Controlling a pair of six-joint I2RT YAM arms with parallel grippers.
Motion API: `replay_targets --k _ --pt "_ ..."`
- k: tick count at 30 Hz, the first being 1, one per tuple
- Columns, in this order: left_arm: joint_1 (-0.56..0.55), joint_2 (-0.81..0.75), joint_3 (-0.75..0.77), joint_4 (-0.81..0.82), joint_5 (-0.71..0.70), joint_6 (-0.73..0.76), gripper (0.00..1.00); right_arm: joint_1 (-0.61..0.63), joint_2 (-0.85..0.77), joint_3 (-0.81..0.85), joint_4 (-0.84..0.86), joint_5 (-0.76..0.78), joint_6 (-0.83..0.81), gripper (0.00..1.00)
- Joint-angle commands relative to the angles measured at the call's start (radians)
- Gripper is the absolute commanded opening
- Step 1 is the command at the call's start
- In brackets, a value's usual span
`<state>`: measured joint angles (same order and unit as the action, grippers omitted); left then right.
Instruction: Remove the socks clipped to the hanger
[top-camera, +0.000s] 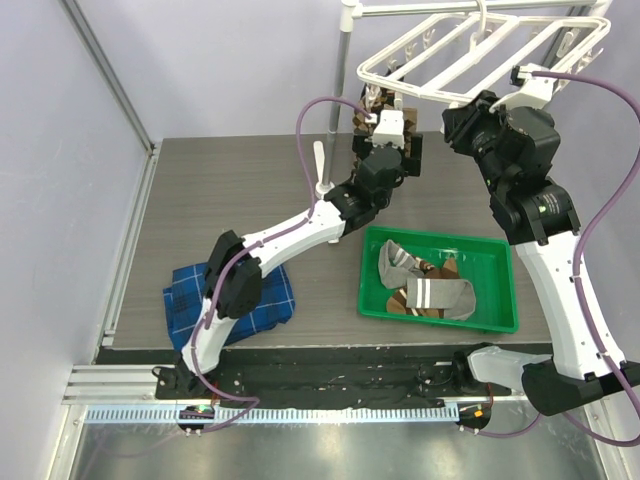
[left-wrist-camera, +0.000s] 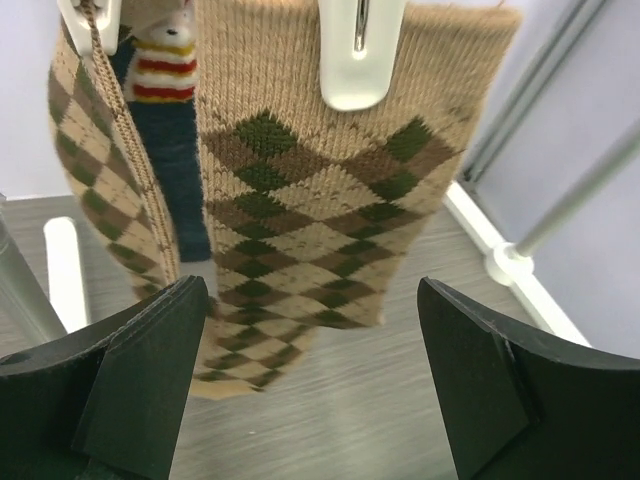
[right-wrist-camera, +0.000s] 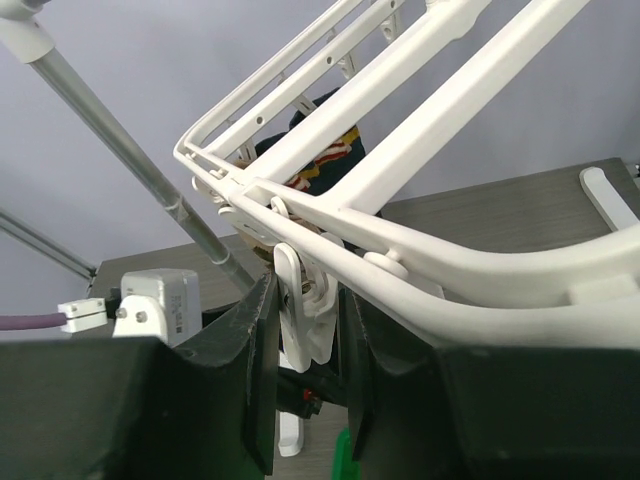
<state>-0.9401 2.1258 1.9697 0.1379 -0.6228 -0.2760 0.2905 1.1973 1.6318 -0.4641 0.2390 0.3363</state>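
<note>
Left hand (left-wrist-camera: 312, 335) wide open at the argyle sock (left-wrist-camera: 320, 190); right hand (right-wrist-camera: 307, 300) narrow, pinching a clip (right-wrist-camera: 300, 335) at the hanger (right-wrist-camera: 470, 262) edge.

White arms (top-camera: 290, 228), black joints (top-camera: 235, 280), purple cables (right-wrist-camera: 30, 322)

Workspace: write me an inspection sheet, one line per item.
Surface: grey wood-grain table.
Job's things: white hanger on the stand; argyle sock clipped to it; loose socks in the green tray.
Clutter: folded plaid cloth, near left.
Claws: left claw open, facing the argyle sock; right claw shut on a hanger clip.
Cables: purple cables loop off both arms.
Surroundings: metal pole stand, pale walls.
</note>
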Motion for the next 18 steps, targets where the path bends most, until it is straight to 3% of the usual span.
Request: replay_targets --k 1,10,13,14,15,16,18 --pt "0.004 0.040 0.058 0.068 -0.060 0.083 0.91 -0.002 -0.015 0.002 0.073 -0.026 0.009 0.01" --pt "0.012 0.124 0.121 0.123 -0.072 0.126 0.87 -0.004 -0.018 -0.001 0.073 -0.027 0.000 0.01" --pt "0.015 0.131 0.132 0.134 0.010 0.133 0.57 -0.004 -0.022 -0.009 0.073 -0.018 -0.005 0.01" --pt "0.014 0.128 0.141 0.118 0.049 0.133 0.30 -0.004 -0.024 -0.010 0.073 -0.018 -0.005 0.01" --pt "0.015 0.126 0.141 0.112 0.049 0.132 0.11 -0.004 -0.024 -0.012 0.073 -0.017 -0.005 0.01" --pt "0.015 0.120 0.136 0.111 0.048 0.126 0.02 -0.004 -0.025 -0.013 0.073 -0.018 -0.003 0.01" --pt "0.014 0.091 0.100 0.120 0.043 0.120 0.00 -0.004 -0.025 -0.015 0.074 -0.018 0.000 0.01"
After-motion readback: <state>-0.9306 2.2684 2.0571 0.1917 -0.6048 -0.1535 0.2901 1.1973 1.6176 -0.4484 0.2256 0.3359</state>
